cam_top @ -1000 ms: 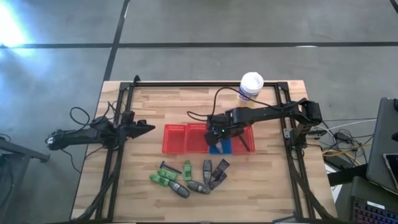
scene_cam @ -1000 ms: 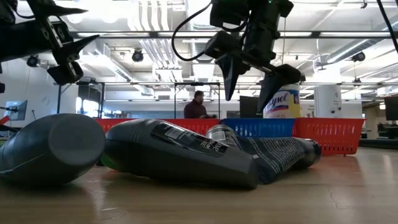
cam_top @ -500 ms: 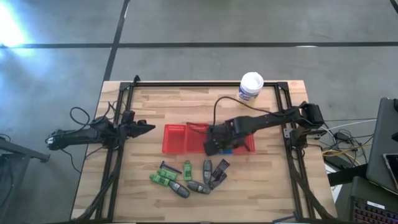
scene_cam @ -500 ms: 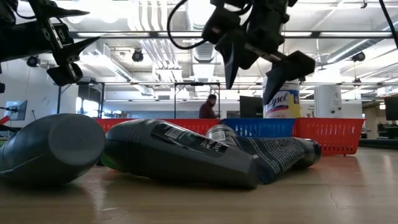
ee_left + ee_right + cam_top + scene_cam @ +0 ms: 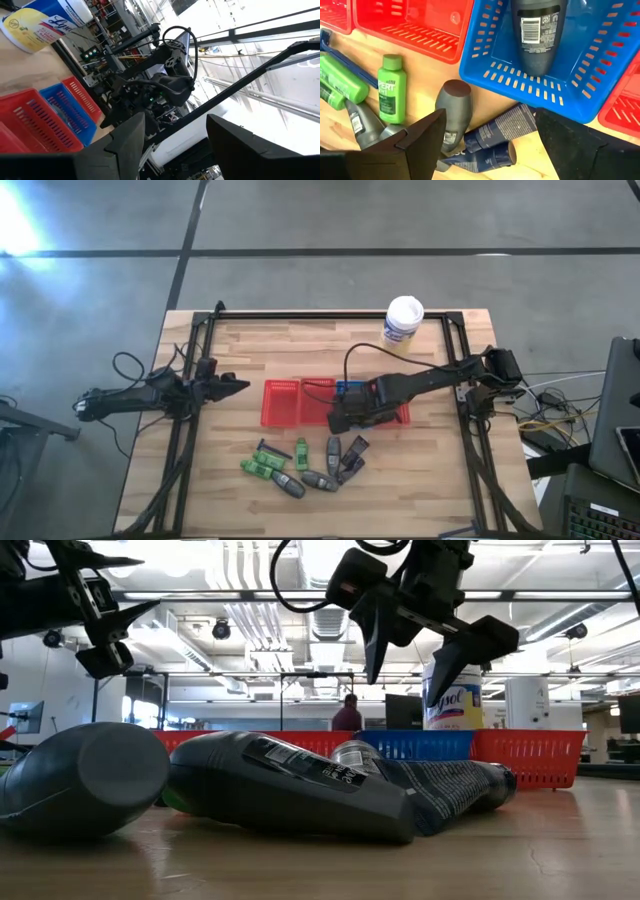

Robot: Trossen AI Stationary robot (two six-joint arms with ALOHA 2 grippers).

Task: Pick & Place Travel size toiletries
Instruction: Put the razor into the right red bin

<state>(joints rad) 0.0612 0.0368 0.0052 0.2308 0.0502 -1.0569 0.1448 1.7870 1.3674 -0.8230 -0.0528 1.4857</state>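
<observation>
Right pincer (image 5: 418, 632): open, empty, raised above basket edge.
Toiletries: one grey tube (image 5: 536, 30) in blue basket (image 5: 592, 75); other tubes (image 5: 454, 112) below.
Risk: descending fingers may shove crowded tubes aside.
Left pincer (image 5: 232, 385): parked, open.

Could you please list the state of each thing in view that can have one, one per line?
Right claw: open, empty, raised over the near edge of the baskets.
Left claw: open, empty, waiting at the table's left side.
Blue basket: holds one grey tube, lying flat.
Red basket: empty where visible.
Green bottle: lying flat on the table.
Wipes canister: upright, lid on.
</observation>
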